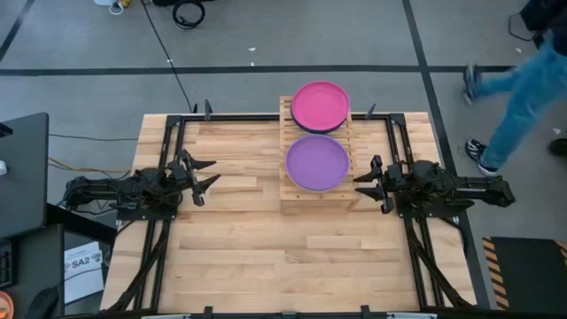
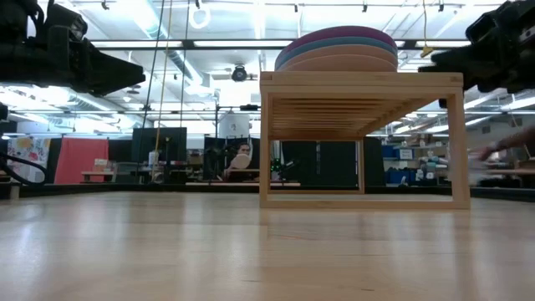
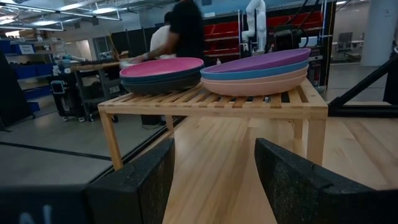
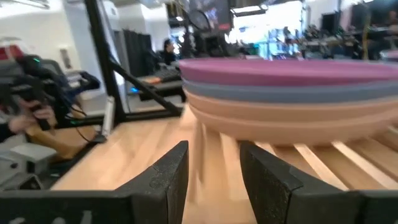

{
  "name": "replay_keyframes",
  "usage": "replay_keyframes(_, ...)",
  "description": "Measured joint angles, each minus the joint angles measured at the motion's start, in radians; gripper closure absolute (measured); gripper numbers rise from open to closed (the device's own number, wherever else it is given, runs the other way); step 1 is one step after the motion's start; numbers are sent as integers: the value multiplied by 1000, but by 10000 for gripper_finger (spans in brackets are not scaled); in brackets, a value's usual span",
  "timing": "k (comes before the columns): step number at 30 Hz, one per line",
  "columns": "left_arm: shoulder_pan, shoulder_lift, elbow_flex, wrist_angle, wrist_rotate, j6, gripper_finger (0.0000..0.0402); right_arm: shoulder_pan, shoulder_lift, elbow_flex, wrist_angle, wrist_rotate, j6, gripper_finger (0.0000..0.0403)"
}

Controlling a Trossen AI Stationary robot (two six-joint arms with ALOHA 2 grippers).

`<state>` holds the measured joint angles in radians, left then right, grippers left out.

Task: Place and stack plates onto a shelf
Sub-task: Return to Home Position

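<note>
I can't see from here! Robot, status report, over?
Left gripper open, right gripper open, both empty. Plates stacked on shelf. Nothing between grippers and shelf.

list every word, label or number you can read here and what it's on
"SA2": on a white sheet beside the table's left edge, high view; the print below it is too small to read.
Room signs and bin labels beyond the table: too blurred to read.
On the plates, the shelf, the left gripper and the right gripper: no text visible.
</note>
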<state>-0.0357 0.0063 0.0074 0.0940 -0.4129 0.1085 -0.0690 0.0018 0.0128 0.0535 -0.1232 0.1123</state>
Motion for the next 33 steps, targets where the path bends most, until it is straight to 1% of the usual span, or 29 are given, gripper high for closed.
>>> replay_keyframes(3,0,0,0,-1,0,0,173,-7,1,0,-41,28,-4,254)
replay_keyframes(7,0,0,0,-10,1,1,173,-7,6,0,-48,83,-11,254)
replay_keyframes(10,0,0,0,-14,1,34,173,-7,6,0,-48,111,-11,254)
replay_keyframes(14,0,0,0,-14,0,83,173,-7,6,0,-48,112,-11,254)
replay_keyframes(20,0,0,-1,18,-1,84,173,-7,6,0,-48,112,-11,254)
replay_keyframes(33,0,0,-1,26,-1,85,173,-7,6,0,-48,111,-11,254)
